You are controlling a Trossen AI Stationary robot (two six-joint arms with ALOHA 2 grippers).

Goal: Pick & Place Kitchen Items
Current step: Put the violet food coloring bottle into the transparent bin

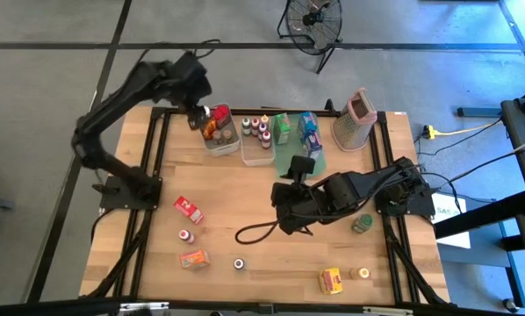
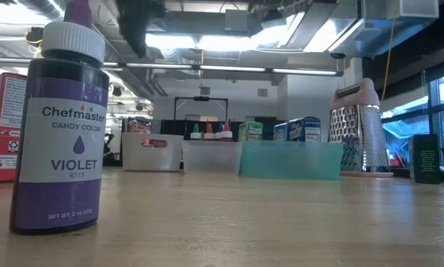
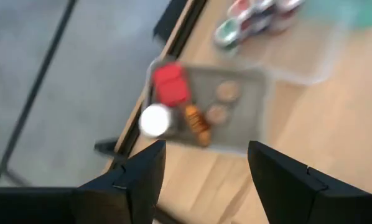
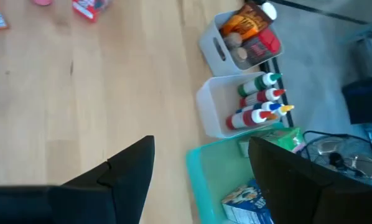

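We log sorting part done: jars (image 1: 219, 127) and dropper bottles (image 1: 255, 130) binned beside grater (image 1: 357, 118). Seven kitchen items (image 1: 189, 211) remain loose, well apart from grater. Left gripper (image 3: 204, 165) above jar bin (image 3: 260, 102), fingers apart, empty; right gripper (image 4: 201, 168) mid-table, fingers apart, empty.

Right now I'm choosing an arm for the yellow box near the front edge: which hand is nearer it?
Right. The right hand hovers mid-table, well behind and to the left of the yellow box; the left hand is over the far-left bin.
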